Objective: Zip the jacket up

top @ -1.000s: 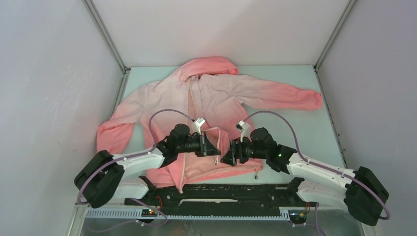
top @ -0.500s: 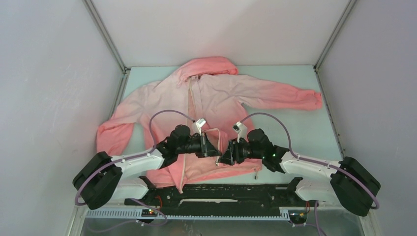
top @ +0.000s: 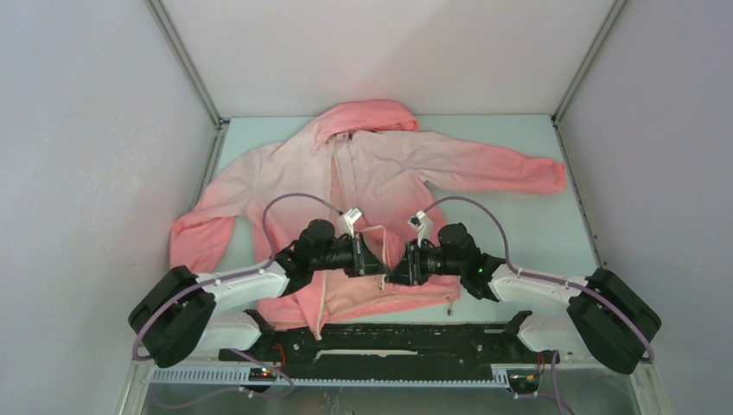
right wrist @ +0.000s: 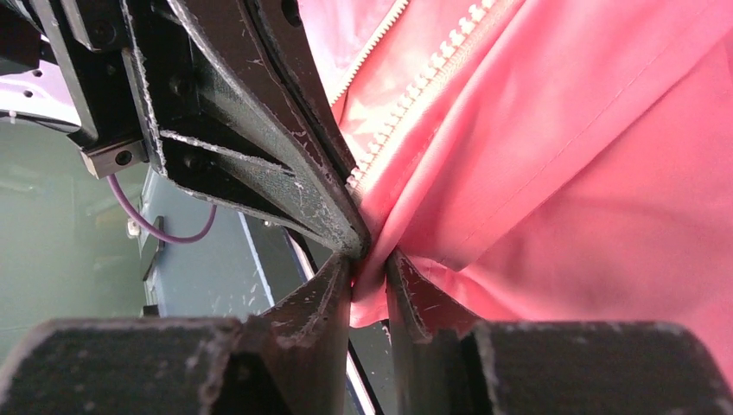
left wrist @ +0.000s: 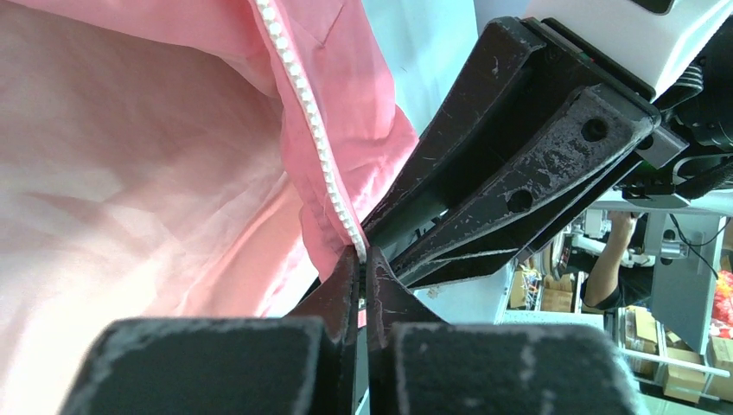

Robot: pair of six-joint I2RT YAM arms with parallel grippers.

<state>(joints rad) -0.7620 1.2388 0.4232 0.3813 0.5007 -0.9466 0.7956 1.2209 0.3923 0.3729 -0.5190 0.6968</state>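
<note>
Lining-up stage, I'd say: left claw (left wrist: 363, 252) clamps the jacket (top: 389, 164) by its zipper edge (left wrist: 324, 173), right claw (right wrist: 370, 264) is closing on the same edge. Next up, left claw lets go.

Your left gripper (top: 373, 262) and right gripper (top: 395, 270) meet tip to tip over the jacket (top: 389, 164), spread on the table (top: 536, 225).
</note>
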